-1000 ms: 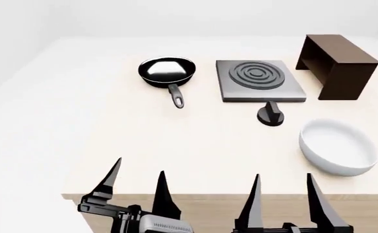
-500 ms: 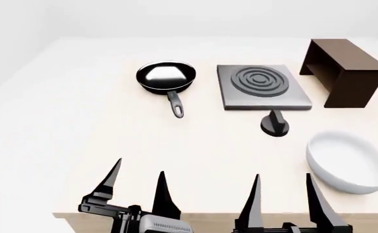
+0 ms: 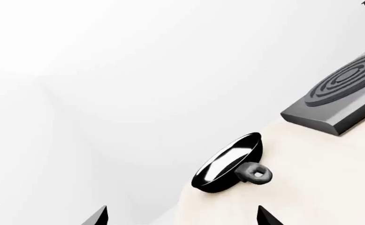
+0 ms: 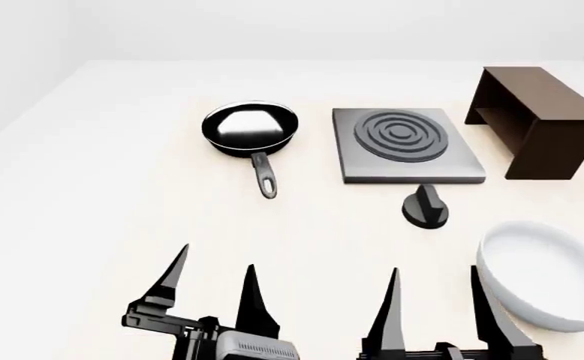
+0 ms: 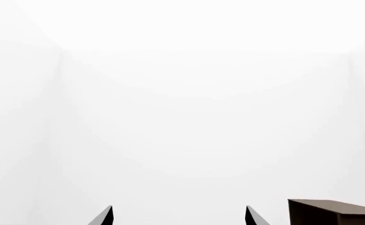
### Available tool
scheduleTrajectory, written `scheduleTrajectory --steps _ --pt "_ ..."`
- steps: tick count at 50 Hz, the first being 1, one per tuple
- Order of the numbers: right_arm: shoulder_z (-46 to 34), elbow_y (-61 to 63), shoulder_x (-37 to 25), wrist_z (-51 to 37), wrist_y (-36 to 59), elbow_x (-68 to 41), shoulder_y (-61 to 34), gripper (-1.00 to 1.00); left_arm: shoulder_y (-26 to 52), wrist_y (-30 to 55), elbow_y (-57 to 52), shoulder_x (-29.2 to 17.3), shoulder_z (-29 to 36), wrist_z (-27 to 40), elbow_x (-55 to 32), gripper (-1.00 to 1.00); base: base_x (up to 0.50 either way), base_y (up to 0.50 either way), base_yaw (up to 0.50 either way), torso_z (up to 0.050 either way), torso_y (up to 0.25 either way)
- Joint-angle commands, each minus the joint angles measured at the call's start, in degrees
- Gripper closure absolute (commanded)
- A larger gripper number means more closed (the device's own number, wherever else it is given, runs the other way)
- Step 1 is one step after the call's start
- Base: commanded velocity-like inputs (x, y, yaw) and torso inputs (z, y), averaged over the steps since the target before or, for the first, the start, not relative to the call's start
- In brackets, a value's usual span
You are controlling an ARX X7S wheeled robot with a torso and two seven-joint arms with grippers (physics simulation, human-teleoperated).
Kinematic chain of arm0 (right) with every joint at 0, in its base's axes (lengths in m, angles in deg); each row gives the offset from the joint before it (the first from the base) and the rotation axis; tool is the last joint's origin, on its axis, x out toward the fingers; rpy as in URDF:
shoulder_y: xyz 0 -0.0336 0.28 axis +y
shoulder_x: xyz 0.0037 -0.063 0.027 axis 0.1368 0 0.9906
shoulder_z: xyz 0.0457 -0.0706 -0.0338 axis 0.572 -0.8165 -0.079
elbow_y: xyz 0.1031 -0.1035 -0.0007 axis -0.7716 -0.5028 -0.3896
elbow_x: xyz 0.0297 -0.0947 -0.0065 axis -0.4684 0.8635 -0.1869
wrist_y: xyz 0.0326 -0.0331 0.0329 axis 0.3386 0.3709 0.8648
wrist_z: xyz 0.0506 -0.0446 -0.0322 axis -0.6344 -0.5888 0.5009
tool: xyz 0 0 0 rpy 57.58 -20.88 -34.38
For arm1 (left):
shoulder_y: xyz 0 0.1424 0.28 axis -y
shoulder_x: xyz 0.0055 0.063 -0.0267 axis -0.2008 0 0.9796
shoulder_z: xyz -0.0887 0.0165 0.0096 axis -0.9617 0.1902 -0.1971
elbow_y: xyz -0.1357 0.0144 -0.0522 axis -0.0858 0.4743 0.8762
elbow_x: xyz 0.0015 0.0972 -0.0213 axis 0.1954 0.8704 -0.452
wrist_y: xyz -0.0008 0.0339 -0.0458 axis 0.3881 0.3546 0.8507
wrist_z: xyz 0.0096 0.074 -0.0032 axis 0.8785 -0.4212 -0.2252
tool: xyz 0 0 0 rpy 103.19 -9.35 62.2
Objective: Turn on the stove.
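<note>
Head view, approach stage. Stove (image 4: 407, 146): flat grey sq. hotplate w/ concentric rings, on pale table (image 4: 121, 195), centre-right. Knob (image 4: 425, 208): small round black, upright ridge, just beside hotplate's near edge, apart from it, untouched. Judged: not yet turned.

Left gripper (image 4: 210, 289): fingers spread wide, nothing held; low in view, well short of stove. Right gripper (image 4: 438, 300): likewise wide open, empty; nearer to knob than left, but not near it. Wrist views: only finger tips at frame edge; left wrist shows stove (image 3: 345, 96) and frying pan (image 3: 228, 163) ahead, right wrist mostly blank wall plus corner of brown box (image 5: 336, 212).

Neighbours: frying pan (image 4: 250, 127) left of hotplate, handle toward robot; brown box (image 4: 537, 120) right of hotplate; white bowl (image 4: 549, 274) near right gripper, between it and table's right side.

Risks (judgement):
- Bowl close beside right arm's likely path to knob; sideways swing could shove it.
- Ridge narrow; jaws misaligned w/ ridge could slip, no rotation.
- Knob apparently loose from hotplate; descent off-centre could push it across table instead of gripping.
- Right wrist cam not showing knob; alignment dependent on head view alone.
</note>
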Motion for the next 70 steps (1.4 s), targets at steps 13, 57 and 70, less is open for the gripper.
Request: scheduleTrajectory --steps 13,57,70 --pt "-0.86 2.46 -0.89 -0.16 2.27 0.06 0.18 -1.00 0.42 0.36 0.32 -0.44 0.41 0.00 -0.90 -1.00 0.16 -0.05 0.00 0.000 0.000" --pt "-1.52 8.62 -2.12 -1.35 5.80 0.73 1.09 -1.00 0.88 2.17 -0.10 -0.75 0.97 -0.09 -1.90 -1.00 0.15 -0.01 0.00 0.000 0.000" --pt "-1.87 7.63 -2.30 -1.70 4.96 0.10 1.12 -1.00 0.92 1.48 0.24 -1.13 1.07 0.80 -2.28 -1.00 0.15 0.00 0.00 0.000 0.000"
